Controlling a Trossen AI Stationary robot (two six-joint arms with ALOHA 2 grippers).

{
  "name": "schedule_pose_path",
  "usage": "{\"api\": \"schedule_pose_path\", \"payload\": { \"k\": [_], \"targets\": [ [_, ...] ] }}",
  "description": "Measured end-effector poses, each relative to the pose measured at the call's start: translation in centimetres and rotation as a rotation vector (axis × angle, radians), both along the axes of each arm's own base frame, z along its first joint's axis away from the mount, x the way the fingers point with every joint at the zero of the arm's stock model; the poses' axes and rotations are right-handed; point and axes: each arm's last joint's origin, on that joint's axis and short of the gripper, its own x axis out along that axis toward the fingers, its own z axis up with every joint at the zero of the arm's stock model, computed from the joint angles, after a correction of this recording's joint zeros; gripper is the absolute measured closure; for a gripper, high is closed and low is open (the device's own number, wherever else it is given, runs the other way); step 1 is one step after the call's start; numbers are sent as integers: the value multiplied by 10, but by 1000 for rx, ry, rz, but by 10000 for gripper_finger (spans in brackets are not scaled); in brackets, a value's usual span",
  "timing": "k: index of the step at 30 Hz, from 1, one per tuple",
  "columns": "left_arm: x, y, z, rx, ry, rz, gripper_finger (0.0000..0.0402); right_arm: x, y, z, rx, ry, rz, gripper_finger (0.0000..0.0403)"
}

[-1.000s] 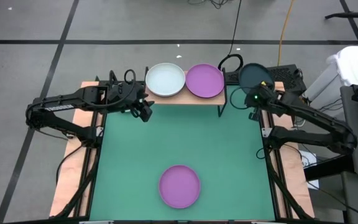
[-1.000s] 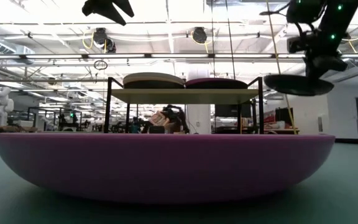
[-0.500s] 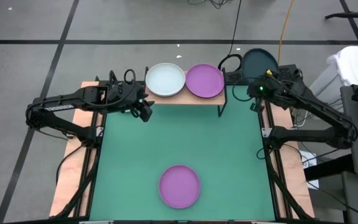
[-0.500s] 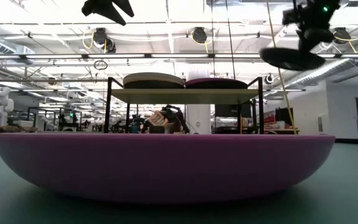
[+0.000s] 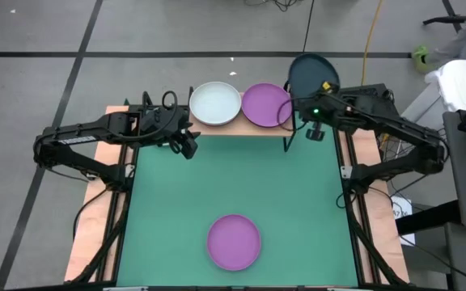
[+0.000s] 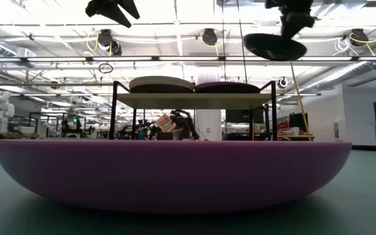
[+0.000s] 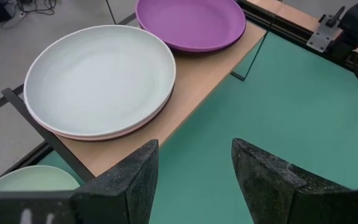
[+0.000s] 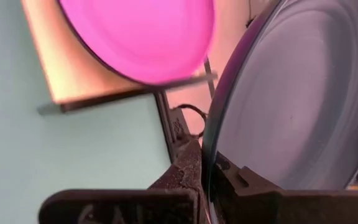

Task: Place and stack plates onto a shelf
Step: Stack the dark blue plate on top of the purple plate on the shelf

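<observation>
My right gripper [image 5: 315, 111] is shut on a dark teal plate [image 5: 312, 74], held in the air above and just right of the shelf's [image 5: 245, 129] right end; in the low view this plate [image 6: 275, 46] hangs higher than the shelf top [image 6: 191, 100]. On the shelf a pale white-blue plate [image 7: 98, 78] rests on a pink one [image 7: 114, 132], with a purple plate [image 7: 191, 22] beside them. A second purple plate [image 5: 234, 242] lies flat on the green table near its near edge. My left gripper [image 7: 194, 168] is open, hovering in front of the shelf's left half. My right gripper pinches the dark teal plate's rim [image 8: 205, 149] on the side toward the table's near edge, one finger [image 8: 185, 168] on each face. The fingers reach down and toward the table's left side. The plate is lifted clear and sits close to level, stretching away beyond the fingertips.
A mint green plate [image 7: 30, 180] lies lower than the shelf board, by its left end. Black shelf legs [image 5: 288, 137] stand at the right end. Light-wood strips [image 5: 95, 218] and dark rails flank the green mat [image 5: 241, 186], whose middle is bare. Cables hang behind the table.
My right gripper has carried the dark plate up and toward the table's left and far side, from beside the shelf's right end at board height to a spot above the shelf's level next to the purple plate. It has stayed shut on the rim.
</observation>
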Motion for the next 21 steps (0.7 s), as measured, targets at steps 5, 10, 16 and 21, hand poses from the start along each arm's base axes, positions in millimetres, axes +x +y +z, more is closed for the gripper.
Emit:
{"api": "schedule_pose_path", "payload": {
  "k": [5,10,16,21],
  "targets": [
    [0,0,0,-3,0,-6,193,27,6,-4,14,36,68,403],
    [0,0,0,-3,0,-7,193,49,10,-8,14,42,112,403],
    [0,0,0,-4,0,-7,193,69,14,-11,20,30,124,403],
    [0,0,0,9,7,-10,193,79,19,-16,24,15,135,403]
  ]
}}
